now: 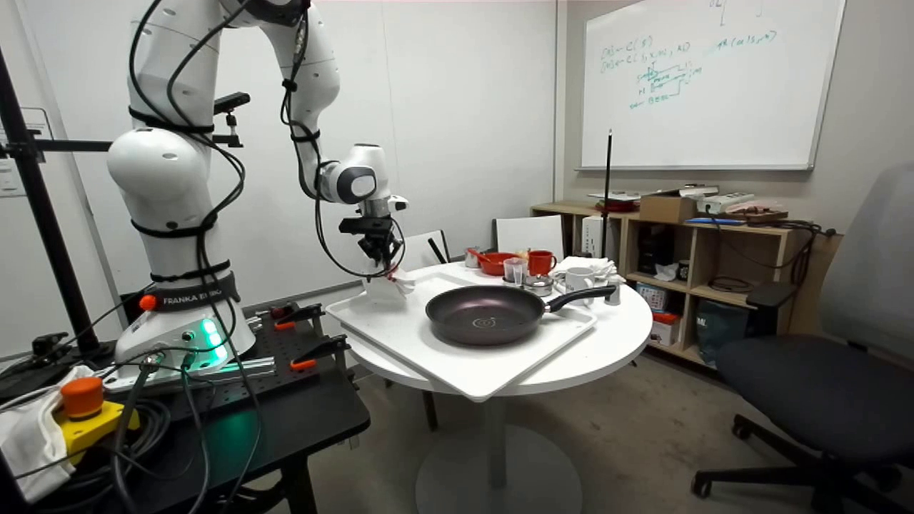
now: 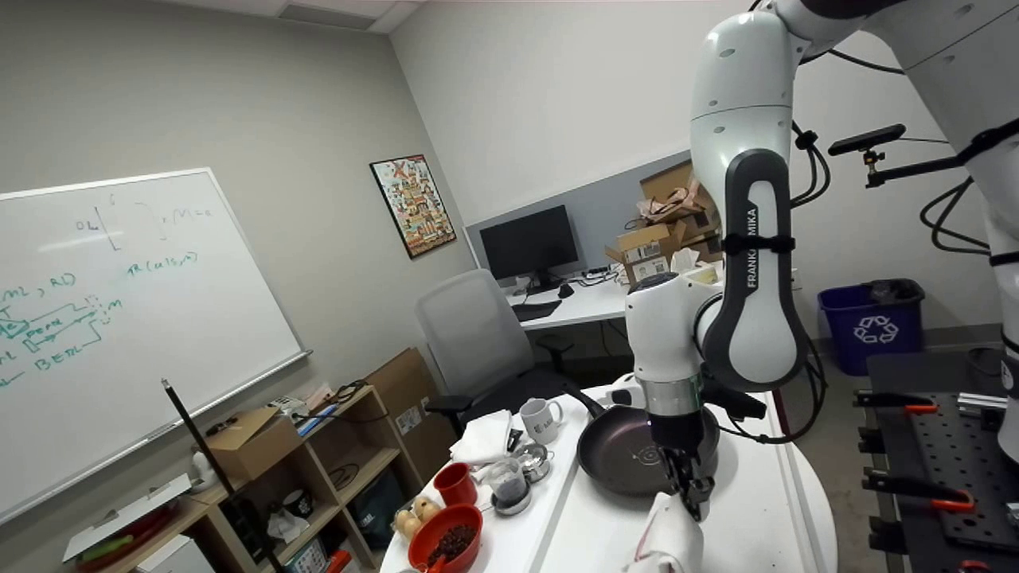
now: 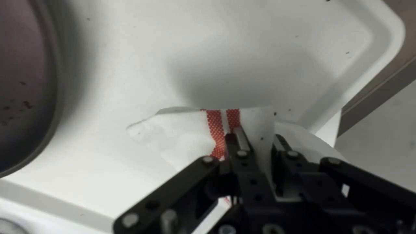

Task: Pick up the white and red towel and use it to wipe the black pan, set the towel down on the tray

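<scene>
We see the towel [image 3: 182, 131], white with red stripes, hanging in folds over the flat white tray [image 1: 471, 371]; whether it touches, we cannot tell. The black pan [image 1: 485, 314] sits upright there, flecked inside, handle [image 1: 582, 295] pointing away from the towel.

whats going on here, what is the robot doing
The robot's black two-fingered gripper is shut on a white cloth towel with red stripes, holding it beside but apart from a large round black pan. The pan sits on a big flat white rectangular tray, on a round white table. Dark specks show inside the pan, so wiping may not be finished. Whether the towel touches the tray is hard to tell.
</scene>
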